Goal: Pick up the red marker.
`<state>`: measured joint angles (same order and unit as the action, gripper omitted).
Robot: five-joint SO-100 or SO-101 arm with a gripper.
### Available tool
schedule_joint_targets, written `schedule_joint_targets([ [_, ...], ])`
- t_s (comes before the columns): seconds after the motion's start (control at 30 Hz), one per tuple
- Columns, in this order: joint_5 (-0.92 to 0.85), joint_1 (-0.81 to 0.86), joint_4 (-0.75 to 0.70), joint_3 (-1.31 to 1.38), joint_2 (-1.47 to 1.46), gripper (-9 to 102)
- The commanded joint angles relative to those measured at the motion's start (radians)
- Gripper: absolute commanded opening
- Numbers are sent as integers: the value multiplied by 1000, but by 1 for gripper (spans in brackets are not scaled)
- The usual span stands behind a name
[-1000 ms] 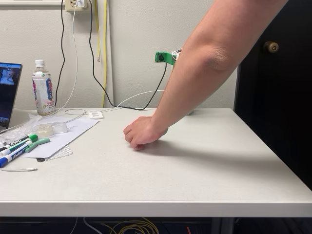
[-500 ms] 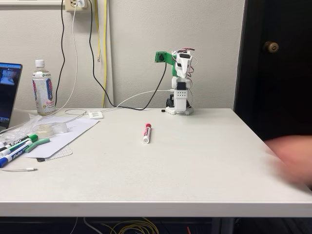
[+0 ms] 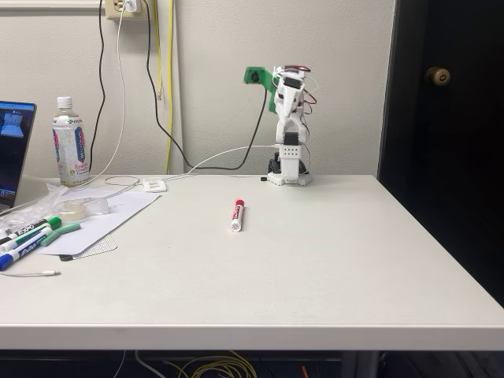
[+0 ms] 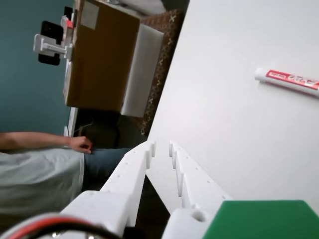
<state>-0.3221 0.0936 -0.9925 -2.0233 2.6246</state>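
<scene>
Lying on the white matte table (image 3: pixel 331 268) in the fixed view, the red marker (image 3: pixel 237 214) is seen well fwd of the folded arm, long axis running toward the base, red cap at the far end. In the wrist view, the gripper (image 4: pixel 160 148) is seen w/ toothed white plastic jaws at a narrow gap, nothing held; the smooth, cylindrical marker lies upper right, crosswise.

Bare table (image 3: pixel 331 260) around red marker (image 3: pixel 236 214); clutter well left.
</scene>
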Motion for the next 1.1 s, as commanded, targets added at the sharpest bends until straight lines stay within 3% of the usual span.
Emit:
schedule_joint_targets([
  [0.0,-153,54,-75,195,-46,5],
  [0.3,-499,192,-46,272,-110,5],
  [0.67,-893,224,-26,272,-229,5],
  [1.07,-1080,218,-110,272,-397,5],
])
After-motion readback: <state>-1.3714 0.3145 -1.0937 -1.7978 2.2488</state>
